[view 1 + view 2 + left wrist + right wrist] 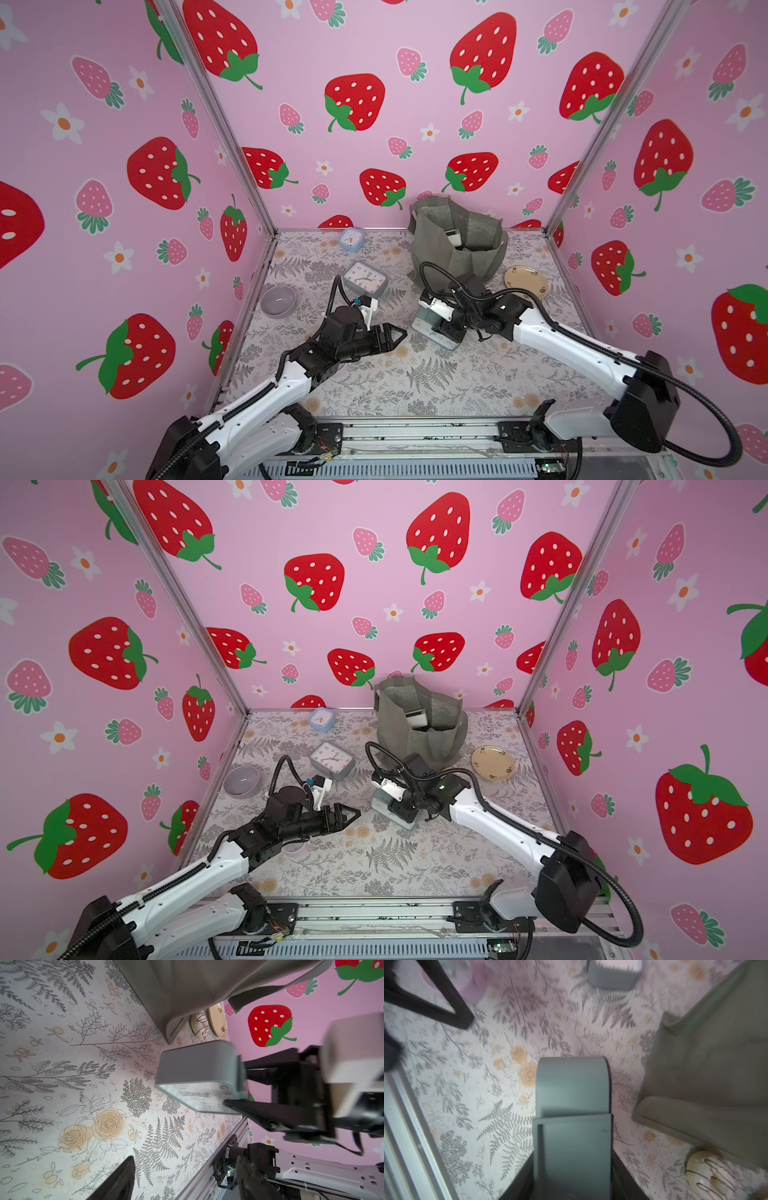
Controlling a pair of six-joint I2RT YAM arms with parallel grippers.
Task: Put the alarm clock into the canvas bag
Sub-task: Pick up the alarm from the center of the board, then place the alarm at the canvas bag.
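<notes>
My right gripper [438, 328] is shut on a pale grey alarm clock [424, 326], one finger on its glass face and one on its back. The clock [572, 1088] fills the space between the jaws, low over the floral table, just in front of the canvas bag. That grey-green canvas bag [457, 253] stands open at the back, with a white object [453, 239] inside. My left gripper [399, 334] hovers open and empty to the left of the clock [197, 1064], pointing at it. The bag [706, 1064] rises right beside the held clock.
A second grey clock [365, 279] and a small blue clock [351, 240] lie at the back left. A lilac bowl [278, 301] sits by the left wall, and a yellow plate [524, 280] and a donut [708, 1172] right of the bag. A lilac cup [297, 848] lies under my left arm.
</notes>
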